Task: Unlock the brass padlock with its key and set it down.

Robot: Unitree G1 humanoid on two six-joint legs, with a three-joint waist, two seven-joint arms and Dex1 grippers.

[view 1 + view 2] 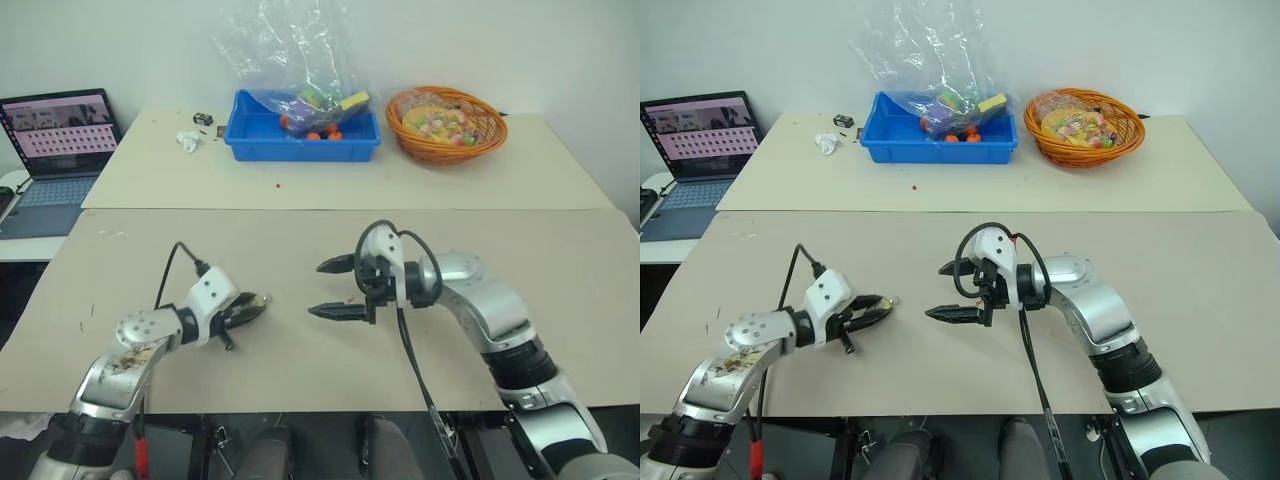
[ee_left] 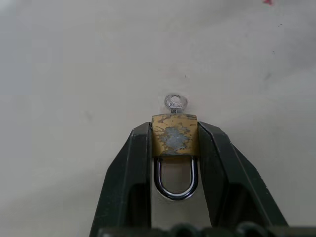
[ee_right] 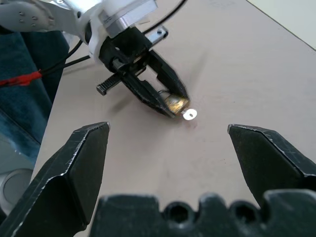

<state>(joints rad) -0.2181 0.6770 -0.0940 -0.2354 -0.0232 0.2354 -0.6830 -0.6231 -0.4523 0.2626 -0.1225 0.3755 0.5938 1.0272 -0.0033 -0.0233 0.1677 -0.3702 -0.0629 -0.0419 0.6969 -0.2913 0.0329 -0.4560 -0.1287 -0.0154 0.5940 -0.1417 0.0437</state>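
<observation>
Background clutter on the far surface, laptop off to the left.

We note a blue tray (image 1: 303,148) at the back of the far surface (image 1: 200,175), with a crumpled clear plastic bag (image 1: 285,50) rising out of it and bright, mixed-colour items inside. Just beside it to the right sits an orange wicker basket (image 1: 447,143) filled with pale and pink pieces. Left of the tray we see a crumpled white scrap (image 1: 187,141) and a small dark object (image 1: 203,119), too small to identify. An open laptop (image 1: 58,150) stands on a separate low stand at far left, screen lit. The near surface (image 1: 300,235) is plain beige.
</observation>
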